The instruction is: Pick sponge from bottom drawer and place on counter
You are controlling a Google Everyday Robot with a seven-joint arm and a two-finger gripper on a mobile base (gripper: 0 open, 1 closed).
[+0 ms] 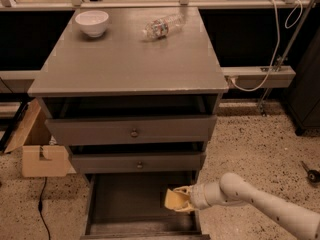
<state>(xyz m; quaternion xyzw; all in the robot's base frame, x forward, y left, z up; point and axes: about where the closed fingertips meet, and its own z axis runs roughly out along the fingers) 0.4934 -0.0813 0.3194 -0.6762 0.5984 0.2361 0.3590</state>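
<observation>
Your gripper (pixel 184 200) pinches the soft, curled yellow sponge (pixel 172 199) between its fingers over the right side of the open bottom drawer (pixel 125 204), a dark-grey tray. Above that drawer, the flat grey counter (pixel 130 64) carries a round white bowl (pixel 92 22) and a clear plastic bottle (pixel 162 27) lying on its side.
</observation>
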